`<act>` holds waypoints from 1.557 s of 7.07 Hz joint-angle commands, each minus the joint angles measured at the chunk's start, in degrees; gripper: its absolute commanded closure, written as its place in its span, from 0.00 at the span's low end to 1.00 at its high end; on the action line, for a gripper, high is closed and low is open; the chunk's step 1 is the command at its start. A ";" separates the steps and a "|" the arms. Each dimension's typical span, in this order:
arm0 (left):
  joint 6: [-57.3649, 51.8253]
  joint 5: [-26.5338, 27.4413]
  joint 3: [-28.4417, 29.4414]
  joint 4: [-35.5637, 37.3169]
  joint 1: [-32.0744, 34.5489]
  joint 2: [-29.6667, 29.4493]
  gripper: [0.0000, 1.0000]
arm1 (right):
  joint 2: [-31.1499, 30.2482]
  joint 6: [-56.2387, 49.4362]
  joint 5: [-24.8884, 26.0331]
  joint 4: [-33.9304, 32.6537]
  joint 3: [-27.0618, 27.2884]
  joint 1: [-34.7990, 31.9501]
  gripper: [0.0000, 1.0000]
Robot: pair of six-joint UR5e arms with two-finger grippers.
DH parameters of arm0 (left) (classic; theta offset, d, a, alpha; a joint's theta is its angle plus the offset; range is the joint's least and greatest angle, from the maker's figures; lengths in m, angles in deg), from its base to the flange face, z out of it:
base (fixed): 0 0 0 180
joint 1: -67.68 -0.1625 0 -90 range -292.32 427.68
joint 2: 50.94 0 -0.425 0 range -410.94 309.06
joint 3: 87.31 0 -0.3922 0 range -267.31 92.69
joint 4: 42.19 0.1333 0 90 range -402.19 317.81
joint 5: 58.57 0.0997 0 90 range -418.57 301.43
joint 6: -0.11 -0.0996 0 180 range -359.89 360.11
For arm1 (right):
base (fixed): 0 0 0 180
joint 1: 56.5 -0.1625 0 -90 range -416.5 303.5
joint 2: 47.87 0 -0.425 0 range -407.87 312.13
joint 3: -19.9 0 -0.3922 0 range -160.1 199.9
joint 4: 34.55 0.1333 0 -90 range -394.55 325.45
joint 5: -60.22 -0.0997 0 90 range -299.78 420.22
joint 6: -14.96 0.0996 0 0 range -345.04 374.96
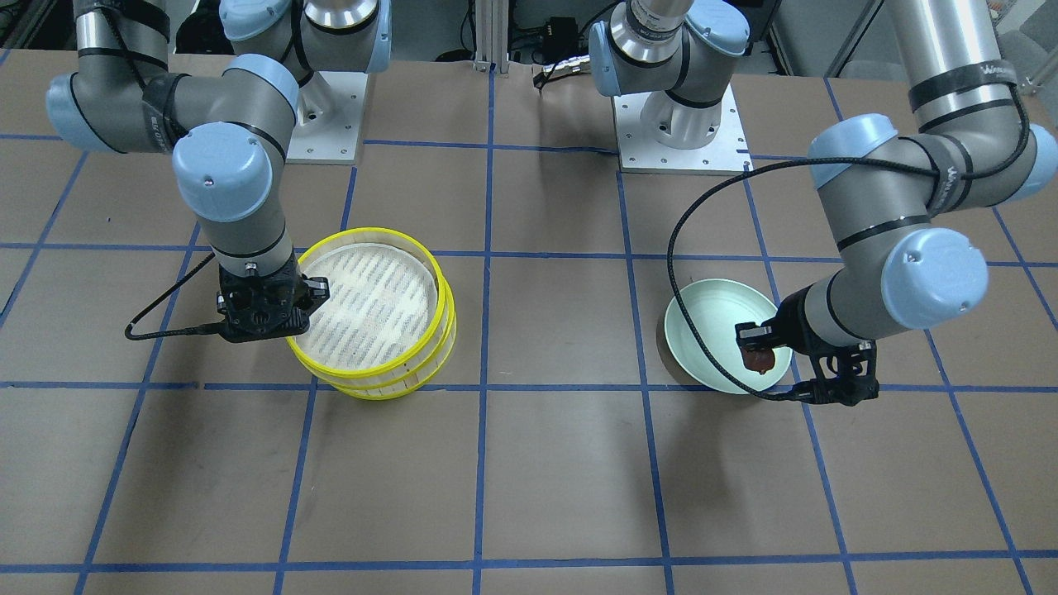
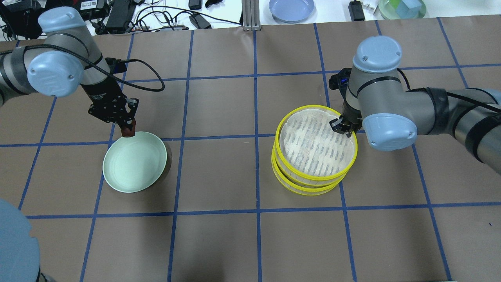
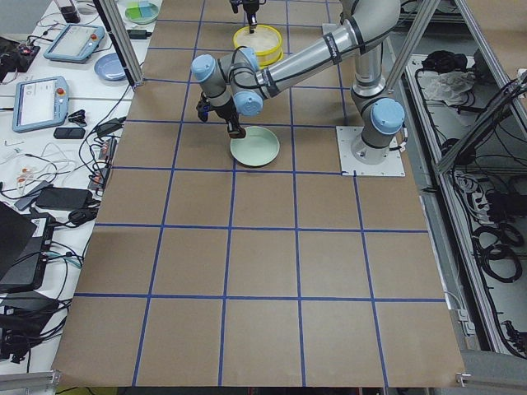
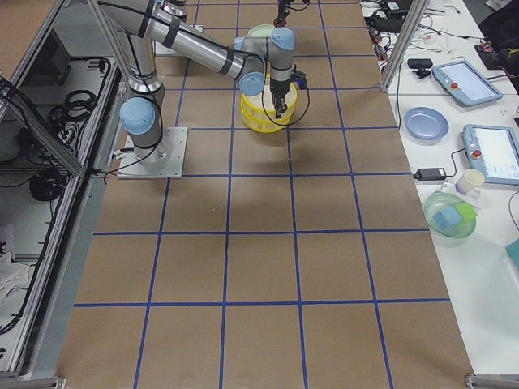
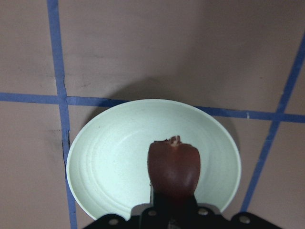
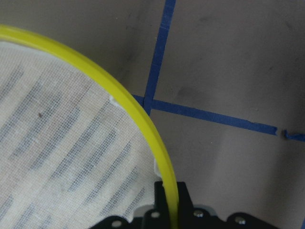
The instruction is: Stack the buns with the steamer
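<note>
The left gripper (image 2: 127, 130) is holding the brown bun (image 5: 173, 167) over the green plate (image 2: 117, 176) toward the left end of the table (image 2: 219, 243), while the right gripper (image 2: 344, 127) is clamping the rim of the steamer (image 2: 276, 137) right of centre.

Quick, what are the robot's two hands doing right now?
Left gripper: closed, holding the brown bun.
Right gripper: closed on the yellow rim of the top steamer.

Smooth mint-green plate (image 5: 109, 157), glossy reddish-brown bun (image 5: 173, 164), shiny yellow plastic steamer rim (image 6: 143, 119), woven cloth liner (image 6: 62, 157), matt paper table (image 1: 562, 463)
</note>
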 commanded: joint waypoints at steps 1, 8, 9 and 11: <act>5.98 -5.76 2.11 -3.61 2.33 5.18 1.00 | 0.23 2.60 -0.17 0.30 -0.03 -0.86 1.00; 38.07 -16.23 1.23 5.41 24.20 8.46 1.00 | -0.73 2.78 0.53 1.01 -0.64 -0.95 0.01; 40.63 -18.42 1.06 7.61 25.71 7.67 1.00 | -1.18 2.78 0.44 1.18 -0.90 -1.04 0.00; 45.55 -22.66 -0.86 14.53 30.44 5.39 1.00 | -3.97 2.52 0.01 8.93 -6.58 -0.69 0.01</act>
